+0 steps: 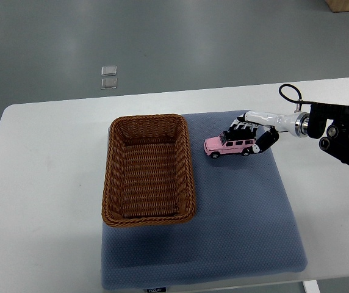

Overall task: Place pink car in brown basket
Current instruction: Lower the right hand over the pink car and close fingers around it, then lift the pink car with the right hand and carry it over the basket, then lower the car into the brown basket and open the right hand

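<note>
Our right hand [252,135] reaches the pink car [229,146] beside the brown basket [148,170].

We come in from the right edge with our fingers [241,129] draped over the car's roof and the thumb at its rear end; they look set around it, though we cannot tell from this steep view whether they press on it yet. The car stands on its wheels on the blue mat [235,220], just right of the basket's right rim, nose toward the basket, which suits a grasp from behind and above. The basket lies empty and open-topped, so only its woven wall stands between car and goal; we judge a lift over that rim is needed. Our left arm is out of view. Two small clear squares [108,77] lie on the floor beyond the white table [46,183].
</note>
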